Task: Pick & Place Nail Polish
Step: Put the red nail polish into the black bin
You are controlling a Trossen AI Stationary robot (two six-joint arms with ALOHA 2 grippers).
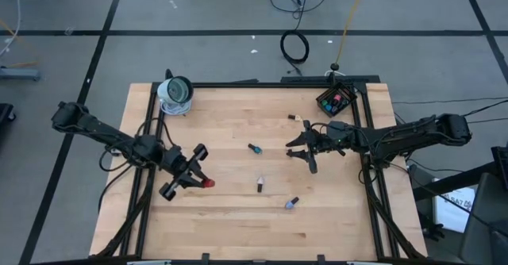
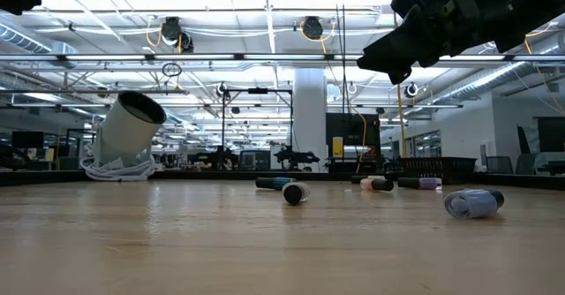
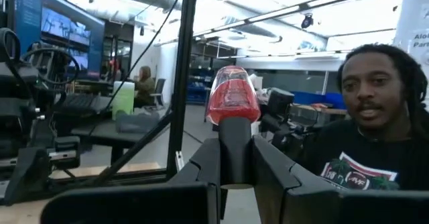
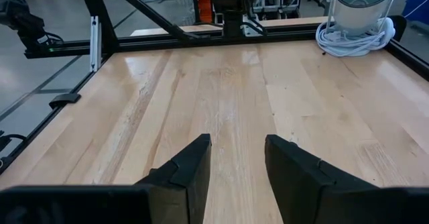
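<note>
Worktop: pale wooden worktop [image 1: 238,217] with a black frame, filling the centre of the high view.
White lamp: white cylindrical lamp head on a coiled cord [image 1: 175,93], upper left corner of the worktop.
Black box: small black square box [image 1: 336,100] at upper right, holding a few bottles.
Left gripper: left gripper [image 1: 198,178] at lower left of centre, fingers clamped shut on the dark cap of a red nail polish bottle [image 3: 232,96], glass end poking out beyond the tips.
Right gripper: right gripper [image 4: 236,158] right of centre, fingers partly parted, holding nothing, bare wood beneath.
Loose bottles: a teal bottle [image 1: 254,148], a dark-capped bottle [image 1: 259,184] and a lilac bottle [image 1: 292,204] lie on their sides mid-worktop.
Handling: probably light, rigid, smooth glass that rolls and could crack; the cap looks the surest hold.
</note>
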